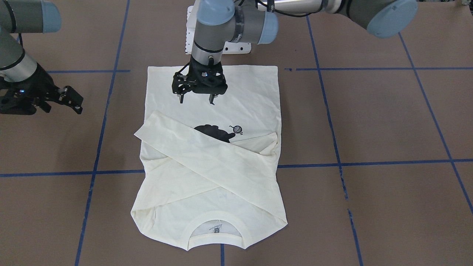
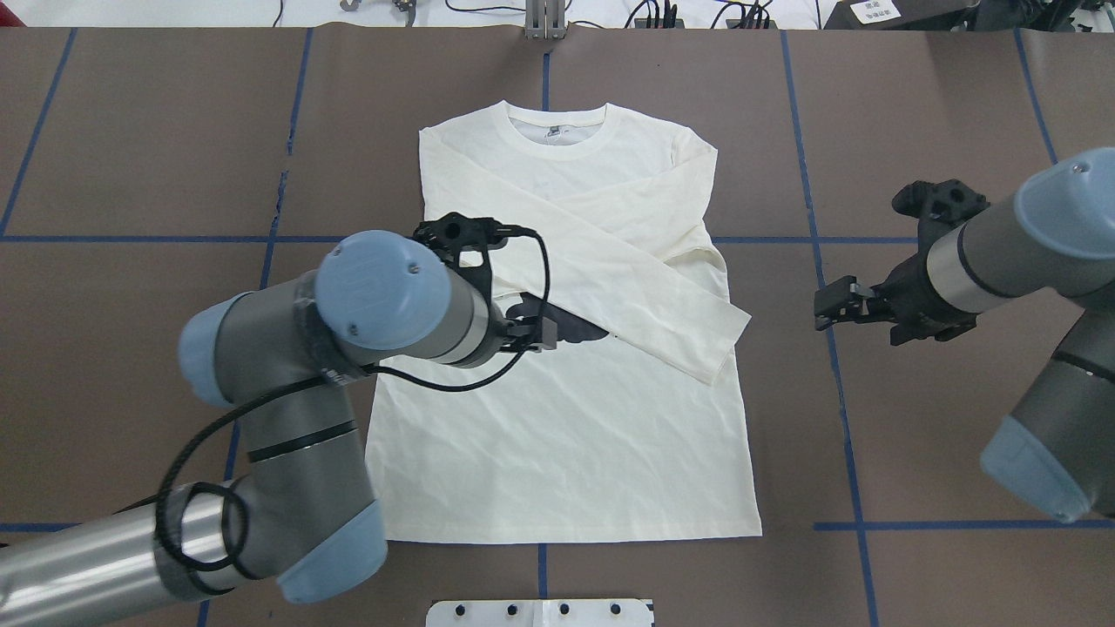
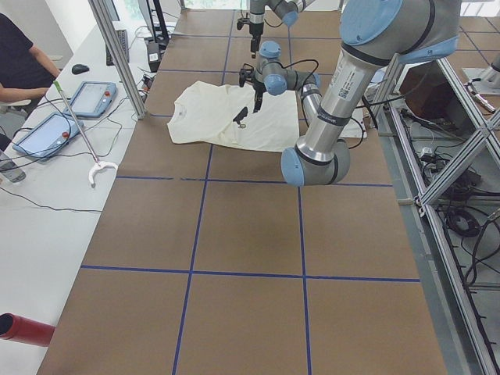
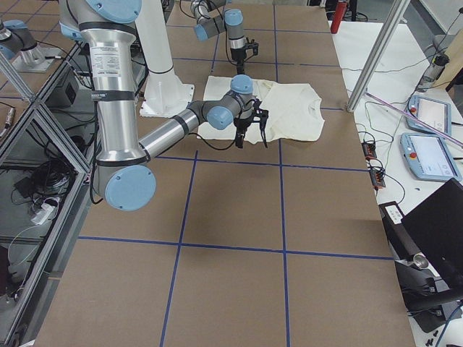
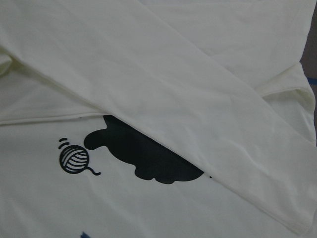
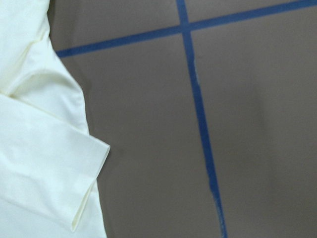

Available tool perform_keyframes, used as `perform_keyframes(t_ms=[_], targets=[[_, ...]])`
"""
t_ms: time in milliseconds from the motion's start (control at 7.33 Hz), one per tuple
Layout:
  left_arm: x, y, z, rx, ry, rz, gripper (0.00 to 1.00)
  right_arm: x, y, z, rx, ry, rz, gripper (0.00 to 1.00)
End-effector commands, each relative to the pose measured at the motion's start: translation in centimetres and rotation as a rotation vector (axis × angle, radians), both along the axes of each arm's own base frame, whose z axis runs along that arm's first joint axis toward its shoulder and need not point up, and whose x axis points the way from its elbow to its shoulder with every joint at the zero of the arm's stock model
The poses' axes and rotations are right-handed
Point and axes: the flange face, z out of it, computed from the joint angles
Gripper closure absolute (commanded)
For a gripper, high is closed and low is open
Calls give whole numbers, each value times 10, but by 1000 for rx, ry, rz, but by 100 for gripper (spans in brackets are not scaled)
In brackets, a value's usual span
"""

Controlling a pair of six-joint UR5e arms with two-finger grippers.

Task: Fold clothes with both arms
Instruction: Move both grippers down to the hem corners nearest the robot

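The cream long-sleeved shirt [image 1: 236,92] lies flat on the brown table, neckline [image 2: 557,139] away from the robot's base. Both sleeves are folded across the chest in an X, and the upper one half covers the black cat print [image 1: 212,132]. My left gripper [image 1: 196,101] hangs open well above the shirt's body, near the hem side of the print, with nothing between its fingers. The left wrist view looks down on the cat print [image 5: 143,158] and a yarn-ball drawing [image 5: 74,159]. My right gripper [image 1: 74,100] is open over bare table beside the shirt, near a sleeve cuff [image 6: 89,153].
Blue tape lines [image 1: 306,165] cross the brown table. The white base plate [image 2: 540,612] sits just past the shirt's hem. In the exterior left view a seated person [image 3: 23,62], control pendants [image 3: 94,98] and a red cylinder [image 3: 23,328] are on a side table.
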Motion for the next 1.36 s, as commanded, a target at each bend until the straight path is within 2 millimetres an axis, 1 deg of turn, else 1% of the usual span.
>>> perform_keyframes(t_ms=[0,136,273,409,546,682,955,1092,1228], targets=[[-57,26,51,52,-46,43,0,-83,95,-25,-15,11,23,0],[-63,30,63,42,-41,40,0,-113,133,-24,-1,26,20,0],[-66,35,61,30,-27,48,0,-128,158,-23,-2,33,3,0],[-62,38,64,2,-23,57,0,-144,181,-15,-1,53,-4,0],[-63,37,63,2,-22,54,0,-149,186,-11,5,62,-4,0],[-63,38,62,0,-20,56,0,-150,185,-9,3,68,-3,0],[-63,39,57,-10,-7,48,0,-152,185,4,-3,91,-8,1],[-62,40,57,-10,-7,49,0,-152,185,7,-5,99,-7,3],[-62,40,57,-10,-7,49,0,-153,185,6,-5,97,-8,16]])
